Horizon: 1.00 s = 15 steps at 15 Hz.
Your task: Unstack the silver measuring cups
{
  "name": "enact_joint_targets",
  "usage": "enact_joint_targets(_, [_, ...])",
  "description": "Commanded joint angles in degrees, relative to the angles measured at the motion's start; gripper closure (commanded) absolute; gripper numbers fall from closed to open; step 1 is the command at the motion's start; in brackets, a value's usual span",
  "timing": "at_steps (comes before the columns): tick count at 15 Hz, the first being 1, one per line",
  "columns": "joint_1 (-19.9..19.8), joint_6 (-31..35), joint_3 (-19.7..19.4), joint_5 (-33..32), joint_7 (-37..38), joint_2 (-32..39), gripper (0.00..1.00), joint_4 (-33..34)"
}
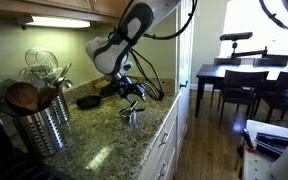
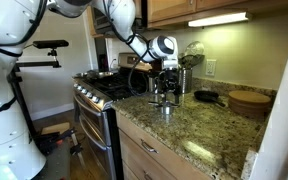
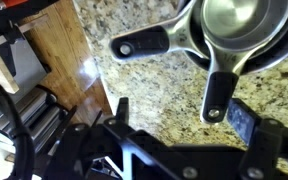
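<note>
The silver measuring cups [image 3: 239, 25] sit nested on the granite counter at the top right of the wrist view. One dark handle [image 3: 139, 45] points left and another [image 3: 219, 92] points down toward me. My gripper [image 3: 182, 115] is open, just above the counter. The downward handle's tip lies between the fingers, close to the right one and not gripped. In both exterior views the gripper [image 1: 132, 98] [image 2: 164, 88] hangs directly over the cups [image 1: 132, 117] [image 2: 164, 104].
A ribbed steel utensil canister [image 1: 44, 125] with wooden spoons and a whisk stands near the counter's end. A black round pan [image 1: 89, 100] [image 2: 206, 97] lies behind the cups. A stove [image 2: 104, 92] adjoins the counter. The counter edge [image 1: 154, 135] is close by.
</note>
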Motion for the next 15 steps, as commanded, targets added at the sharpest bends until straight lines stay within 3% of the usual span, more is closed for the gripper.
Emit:
enact_joint_targets(1, [-0.34,1.00,0.02,1.10,1.29,1.76,0.00,1.80])
enact_joint_targets(8, [-0.23,1.03,-0.10,2.04,1.17,4.56,0.00,3.86])
enact_joint_targets(9, [-0.19,1.01,-0.14,2.08,1.09,4.77,0.07,3.97])
enact_joint_targets(10, [-0.14,0.98,-0.19,2.08,1.09,4.96,0.26,4.15])
enact_joint_targets(15, [-0.02,0.55,-0.22,2.16,0.83,5.81,0.61,4.99])
